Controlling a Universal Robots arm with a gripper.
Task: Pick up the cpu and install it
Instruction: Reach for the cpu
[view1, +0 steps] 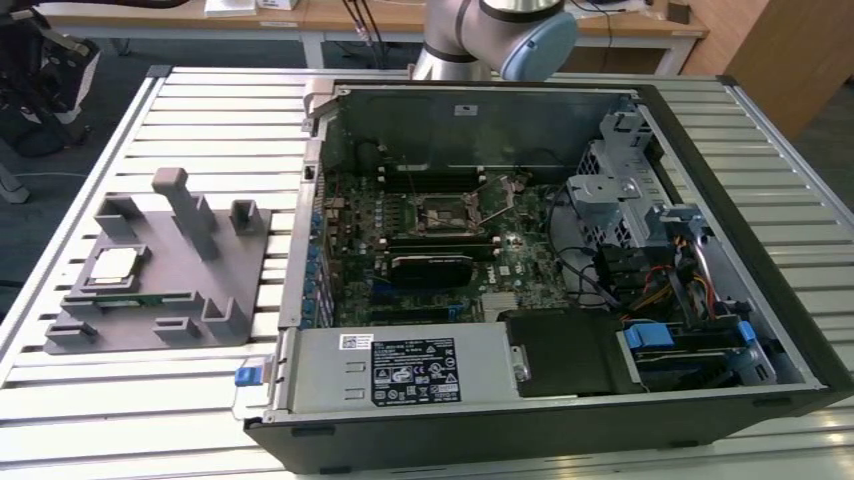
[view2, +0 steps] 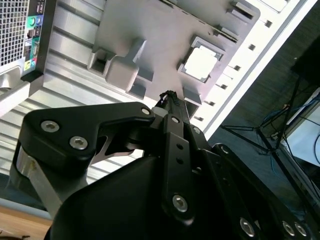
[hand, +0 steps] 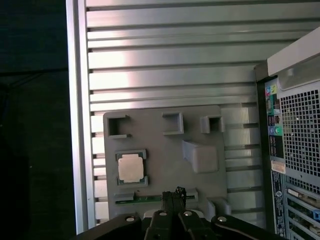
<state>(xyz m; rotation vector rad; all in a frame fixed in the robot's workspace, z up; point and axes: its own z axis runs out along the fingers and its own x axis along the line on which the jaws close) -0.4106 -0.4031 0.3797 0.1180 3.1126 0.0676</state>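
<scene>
While the gripper (hand: 175, 194) hung with its fingers drawn together on nothing, clear of the grey holder (view1: 187, 275), the cpu (view1: 114, 265) lay flat in a square recess of that holder. This put it at the middle left of the exterior view, well apart from the open computer case (view1: 534, 125). The dark socket (view1: 445, 210) sat near that frame's centre.

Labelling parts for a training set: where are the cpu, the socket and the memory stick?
cpu (view1: 114, 265), exterior view, middle of its metal top.
socket (view1: 443, 212), exterior view, its dark centre.
memory stick (hand: 137, 199), first wrist view, middle of the green strip.
</scene>
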